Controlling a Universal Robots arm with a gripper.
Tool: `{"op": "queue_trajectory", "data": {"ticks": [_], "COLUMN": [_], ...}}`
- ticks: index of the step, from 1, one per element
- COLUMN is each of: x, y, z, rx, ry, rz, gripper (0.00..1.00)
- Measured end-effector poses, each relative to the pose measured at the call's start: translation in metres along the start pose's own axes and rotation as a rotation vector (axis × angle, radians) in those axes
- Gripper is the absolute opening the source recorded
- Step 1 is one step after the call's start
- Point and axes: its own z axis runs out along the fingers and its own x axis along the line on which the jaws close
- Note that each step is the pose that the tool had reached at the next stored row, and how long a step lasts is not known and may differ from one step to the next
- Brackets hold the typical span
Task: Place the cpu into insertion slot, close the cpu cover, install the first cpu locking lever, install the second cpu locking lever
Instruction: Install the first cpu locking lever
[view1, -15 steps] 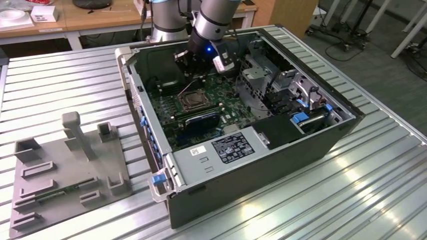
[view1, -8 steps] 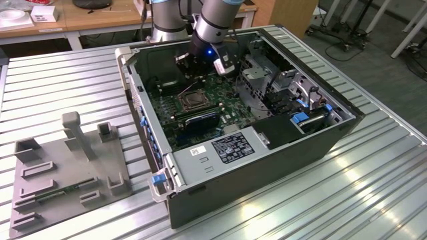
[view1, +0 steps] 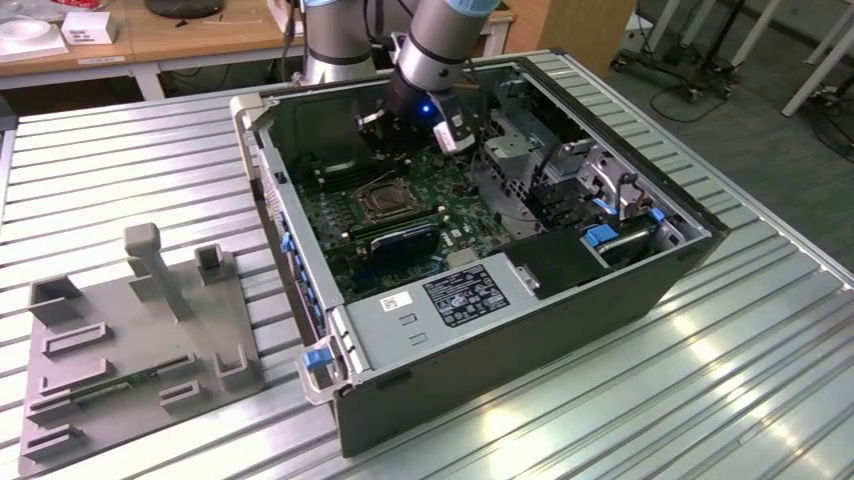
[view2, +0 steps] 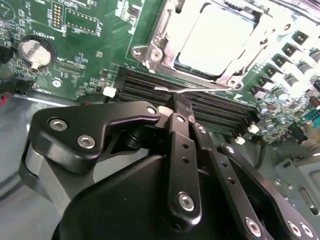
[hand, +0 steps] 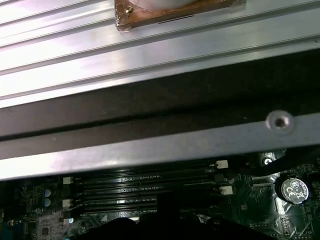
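The cpu (view2: 215, 37), a pale square chip, lies in the insertion slot (view1: 380, 200) on the green motherboard inside the open computer case. The silvery cpu cover (view2: 162, 35) frames the chip on all sides I can see. A thin wire locking lever (view2: 200, 90) runs along the socket's edge beside the memory slots (view2: 150, 85). My gripper (view2: 180, 105) is shut, its black fingertips together right at this wire, over the memory slots. In the exterior view the gripper (view1: 398, 135) hangs inside the case, just behind the socket.
The case walls (view1: 534, 330) enclose the board, with a drive cage (view1: 574, 170) and cables on the exterior view's right. A coin battery (hand: 294, 190) sits near the memory slots (hand: 145, 187). A grey fixture block (view1: 134, 340) stands on the ribbed metal table at the exterior view's left.
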Motion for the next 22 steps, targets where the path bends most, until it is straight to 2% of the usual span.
{"op": "queue_trajectory", "data": {"ticks": [10, 22], "x": [-0.0047, -0.0036], "y": [-0.0082, -0.0086], "z": [0.0001, 0.0003], "rx": [-0.0001, 0.0002], "ry": [0.0000, -0.0012], "rz": [0.000, 0.000], "gripper": [0.11, 0.11]}}
